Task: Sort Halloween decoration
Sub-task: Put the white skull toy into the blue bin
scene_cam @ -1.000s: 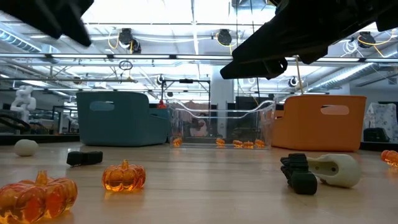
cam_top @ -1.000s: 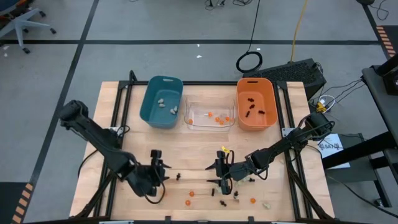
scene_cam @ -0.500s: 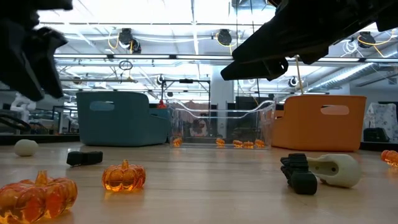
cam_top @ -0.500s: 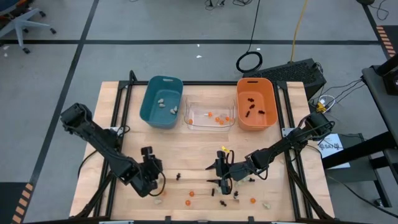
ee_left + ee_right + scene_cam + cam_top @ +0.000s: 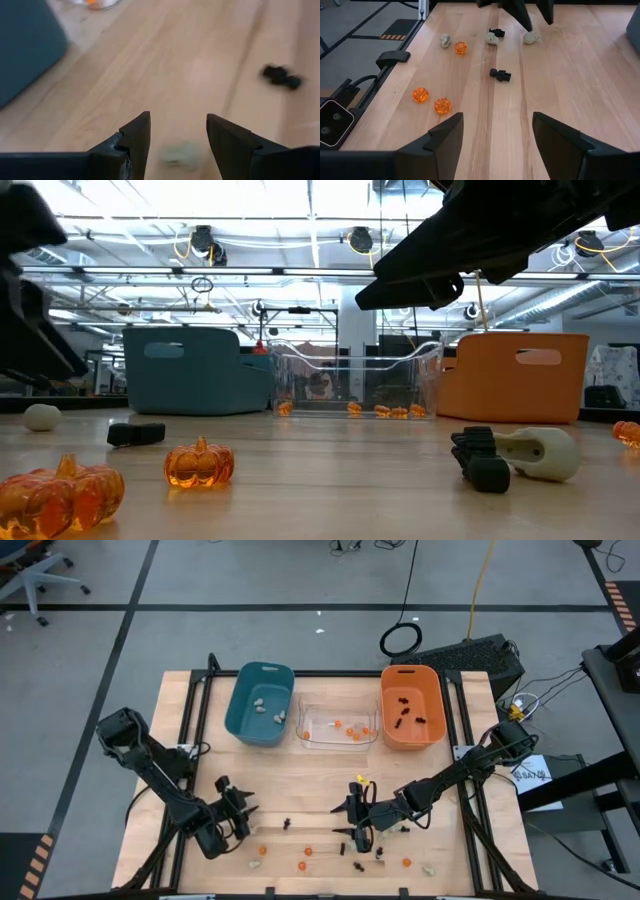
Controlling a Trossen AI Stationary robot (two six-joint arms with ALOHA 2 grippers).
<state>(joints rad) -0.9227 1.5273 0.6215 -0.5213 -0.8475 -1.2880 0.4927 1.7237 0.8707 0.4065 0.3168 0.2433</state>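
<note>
The Halloween decoration lies scattered on the near part of the pale wooden counter [image 5: 300, 780]: glossy translucent orange pumpkins [image 5: 199, 464], ribbed and round, matte black spidery pieces [image 5: 500, 75], and smooth beige-white lumps [image 5: 531, 37]. Others sit in the teal bin [image 5: 260, 705], clear bin [image 5: 337, 726] and orange bin [image 5: 411, 707] at the far side. The left tool [image 5: 178, 137] hangs spread wide over a pale lump, holding nothing. The right tool [image 5: 495, 136], near centre, is likewise parted and empty.

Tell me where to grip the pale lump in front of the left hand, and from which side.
Pinch the pale lump across its middle, from above: it lies low on the table, bare wood on both flanks, and the open left hand straddles its line.
</note>
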